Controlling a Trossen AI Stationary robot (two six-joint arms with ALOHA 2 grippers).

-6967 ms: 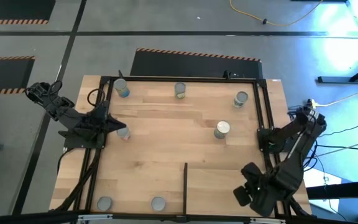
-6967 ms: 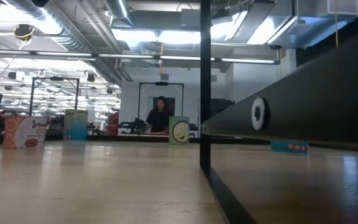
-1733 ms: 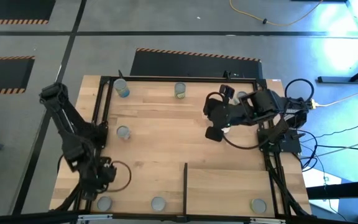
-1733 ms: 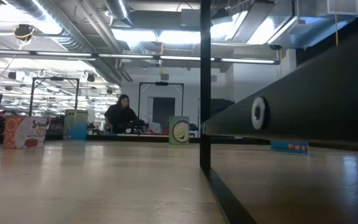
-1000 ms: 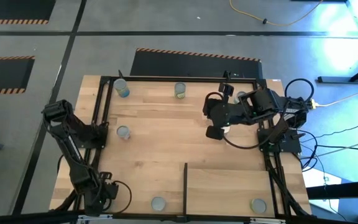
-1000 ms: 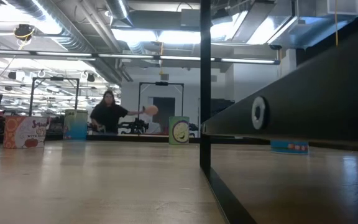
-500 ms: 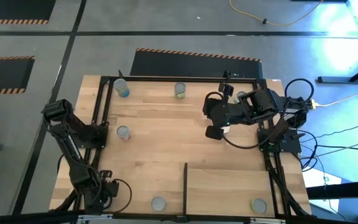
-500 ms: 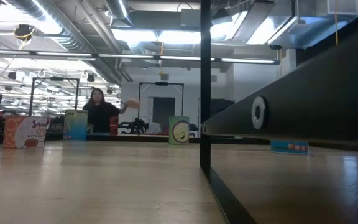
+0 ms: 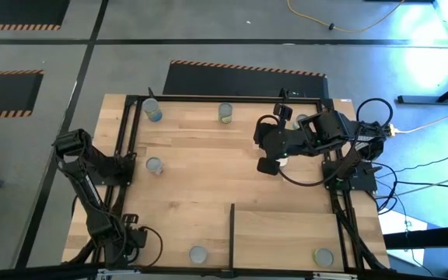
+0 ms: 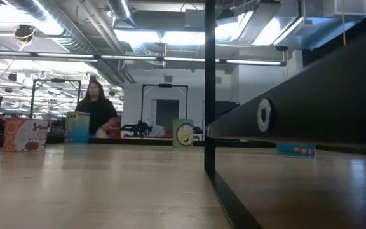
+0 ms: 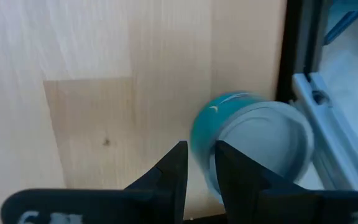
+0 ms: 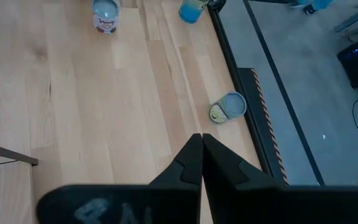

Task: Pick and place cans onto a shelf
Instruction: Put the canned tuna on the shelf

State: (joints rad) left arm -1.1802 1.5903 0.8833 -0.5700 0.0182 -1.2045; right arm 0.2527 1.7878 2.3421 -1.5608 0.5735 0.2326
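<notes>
Cans stood scattered in the high view: one (image 9: 152, 111) at the far left corner, one (image 9: 225, 113) at the far edge, one (image 9: 154, 165) left of centre, one (image 9: 198, 254) at the near edge, and one (image 9: 323, 257) on the shelf (image 9: 286, 233), right of the black bar (image 9: 232, 225). The left gripper (image 9: 123, 243) hung low over the table's near left corner. The right gripper (image 9: 271, 159) hovered over the far right part, with a white-topped can (image 9: 282, 161) just beside it.

At table height, the wood, the upright bar and a person (image 10: 95, 108) in the room behind showed.

From the left wrist, the fingers (image 11: 176, 168) stood a slim gap apart with nothing between them; a teal can (image 11: 253, 146) sat just beyond one tip, beside the table frame (image 11: 294, 62).

From the right wrist, the fingers (image 12: 194, 158) were pressed together, empty, above bare wood, well apart from three cans farther off.
</notes>
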